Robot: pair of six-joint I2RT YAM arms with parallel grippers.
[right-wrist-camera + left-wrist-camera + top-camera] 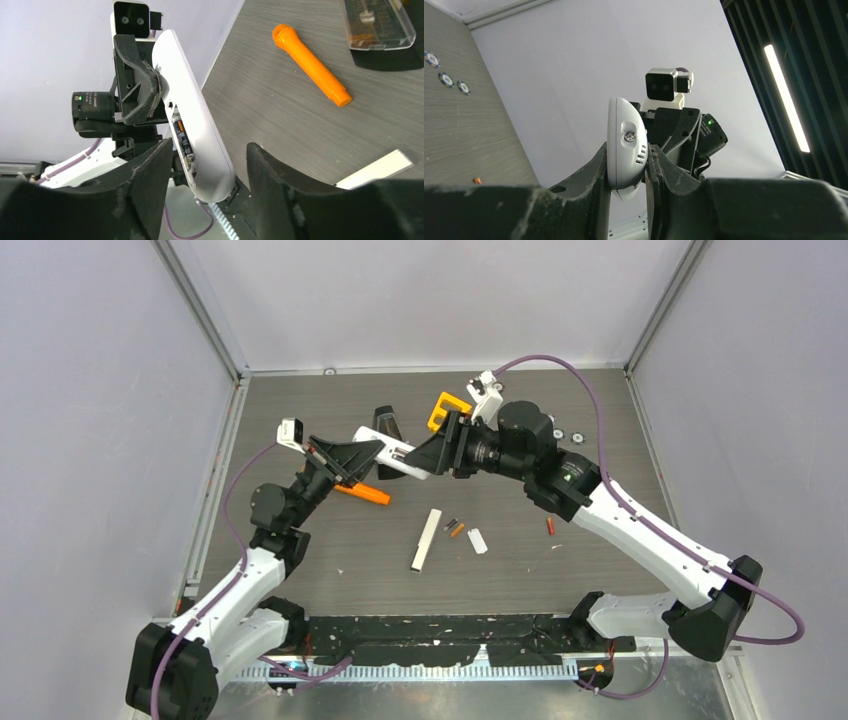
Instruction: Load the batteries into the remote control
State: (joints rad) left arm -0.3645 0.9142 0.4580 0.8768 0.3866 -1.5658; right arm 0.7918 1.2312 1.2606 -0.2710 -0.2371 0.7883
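My left gripper [372, 448] is shut on one end of a white remote control [402, 459] and holds it in the air over the table's far middle. In the left wrist view the remote's rounded end [624, 145] is pinched between the jaws [626, 165]. My right gripper [436, 454] straddles the other end [200, 125], open, with a gap to the right finger [280, 175]. A battery [183, 137] lies in the remote's open compartment. On the table lie a dark grey battery [449, 524], an orange one [457, 531] and a red one [550, 526].
A long white bar [427, 539] and a small white piece [478, 541] lie near the loose batteries. An orange pen-like tool [363, 494] lies under the left gripper. A yellow block [447, 408], a clear case [377, 22] and silver discs [566, 435] sit further back.
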